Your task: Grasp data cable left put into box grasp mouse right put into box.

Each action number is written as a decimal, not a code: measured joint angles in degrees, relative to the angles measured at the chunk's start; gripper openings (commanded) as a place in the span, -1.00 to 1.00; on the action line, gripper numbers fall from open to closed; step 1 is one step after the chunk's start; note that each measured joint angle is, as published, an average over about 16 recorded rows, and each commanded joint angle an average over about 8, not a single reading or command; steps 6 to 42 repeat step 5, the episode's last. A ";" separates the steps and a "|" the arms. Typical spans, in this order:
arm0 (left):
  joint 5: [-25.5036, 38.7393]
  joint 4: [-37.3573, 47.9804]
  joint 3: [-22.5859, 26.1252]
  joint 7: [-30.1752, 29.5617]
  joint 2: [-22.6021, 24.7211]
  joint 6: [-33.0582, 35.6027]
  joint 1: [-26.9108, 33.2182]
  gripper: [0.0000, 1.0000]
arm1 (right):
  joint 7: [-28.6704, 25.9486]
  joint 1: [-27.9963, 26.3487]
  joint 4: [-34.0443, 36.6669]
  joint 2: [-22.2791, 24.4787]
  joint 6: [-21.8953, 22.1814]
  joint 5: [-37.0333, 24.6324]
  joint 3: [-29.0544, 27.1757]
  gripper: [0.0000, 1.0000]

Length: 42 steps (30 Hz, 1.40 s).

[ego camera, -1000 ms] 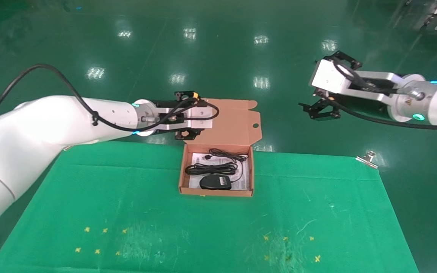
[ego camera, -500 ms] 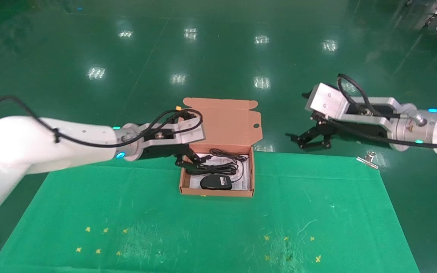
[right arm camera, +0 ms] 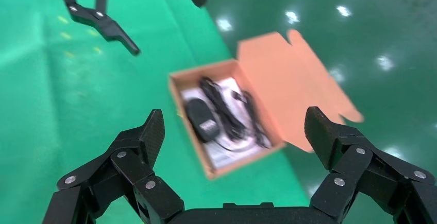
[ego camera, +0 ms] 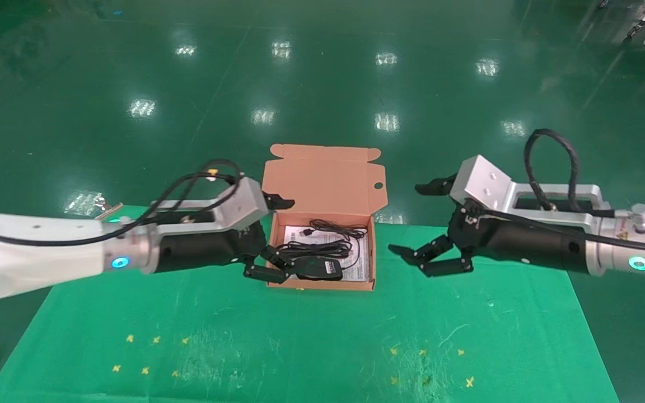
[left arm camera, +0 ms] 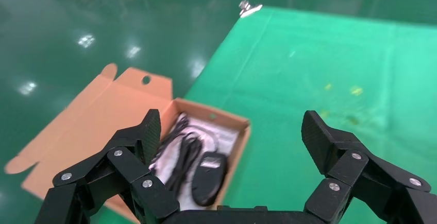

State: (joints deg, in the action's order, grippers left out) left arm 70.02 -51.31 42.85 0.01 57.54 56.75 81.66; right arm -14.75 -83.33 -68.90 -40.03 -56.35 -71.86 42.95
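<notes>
On your left, the left gripper [ego camera: 263, 265] hangs empty, fingers spread, beside the box [ego camera: 370, 258]. Inside, the data cable [ego camera: 314, 249] and mouse [ego camera: 318, 268] already lie. Rightward, the right gripper [ego camera: 431, 260] gapes empty. You seem finished.

head: high, looking down and forward, box [ego camera: 322, 184] at 12 o'clock
left wrist: low, near box [left arm camera: 103, 131]
right wrist: low, near box [right arm camera: 288, 69]
shared: box
</notes>
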 measured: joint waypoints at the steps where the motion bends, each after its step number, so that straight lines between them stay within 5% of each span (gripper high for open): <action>1: -0.32 -0.25 -0.30 -0.12 -0.25 0.33 -0.23 1.00 | 0.04 0.24 -0.05 0.05 -0.32 0.33 -0.29 1.00; 42: -1.57 -1.24 -1.50 -0.60 -1.26 1.62 -1.12 1.00 | 0.22 1.18 -0.25 0.27 -1.59 1.63 -1.46 1.00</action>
